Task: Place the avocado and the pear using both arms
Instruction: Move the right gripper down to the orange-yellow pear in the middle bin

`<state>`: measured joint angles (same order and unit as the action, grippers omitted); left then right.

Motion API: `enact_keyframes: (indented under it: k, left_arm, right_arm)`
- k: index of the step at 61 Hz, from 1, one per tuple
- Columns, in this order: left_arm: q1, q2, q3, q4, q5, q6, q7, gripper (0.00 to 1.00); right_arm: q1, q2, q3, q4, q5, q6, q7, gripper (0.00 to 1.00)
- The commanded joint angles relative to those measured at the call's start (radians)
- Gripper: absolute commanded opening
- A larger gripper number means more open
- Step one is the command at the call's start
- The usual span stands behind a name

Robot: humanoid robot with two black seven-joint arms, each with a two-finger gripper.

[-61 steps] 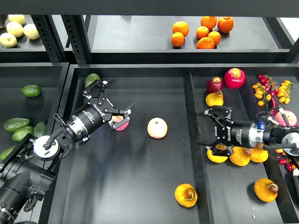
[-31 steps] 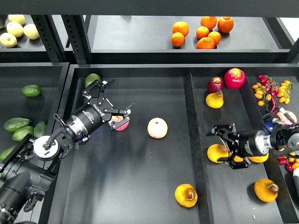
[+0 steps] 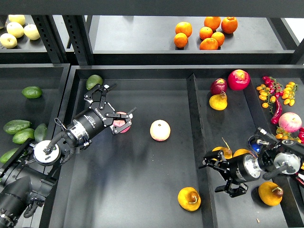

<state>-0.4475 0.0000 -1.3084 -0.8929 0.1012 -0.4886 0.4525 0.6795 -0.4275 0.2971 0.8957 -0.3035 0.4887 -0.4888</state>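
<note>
An orange-yellow pear [image 3: 189,198] with a brown stem lies at the near side of the middle tray [image 3: 142,190]. My right gripper [image 3: 216,174] is open and empty just right of it, over the divider, apart from it. More pears [image 3: 223,152] lie in the right tray. A green avocado [image 3: 94,81] lies in the middle tray's far left corner. Elongated dark green avocados [image 3: 16,126] lie in the left tray. My left gripper [image 3: 114,101] is open and empty between the corner avocado and a pink apple [image 3: 122,123], its near finger over the apple.
A second pink-yellow apple [image 3: 160,130] sits mid-tray. A rounder bright avocado [image 3: 32,91] lies far left. The right tray holds pears and red fruit [image 3: 238,79]; the tray beyond it at the far right holds chillies [image 3: 276,109] and small tomatoes. Oranges [image 3: 209,33] and yellow apples [image 3: 19,29] are on the upper shelf.
My right gripper has moved down and left, from above the right tray's pears to beside the pear in the middle tray, still empty. My left gripper shifted only slightly.
</note>
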Motion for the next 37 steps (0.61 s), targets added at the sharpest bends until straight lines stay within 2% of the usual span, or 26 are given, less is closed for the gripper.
enact_keyframes:
  k: [1,37]
  left_arm:
    - [0.001,0.0,0.0,0.0,0.0,0.0,0.0,0.99]
    - [0.016,0.0,0.001,-0.008,0.0,0.0,0.0,0.99]
  right_arm:
    - [-0.009,0.012,-0.006,-0.001,0.0,0.0,0.0,1.0]
    - [-0.077,0.049,-0.004,-0.003,-0.011,0.0,0.0,1.0]
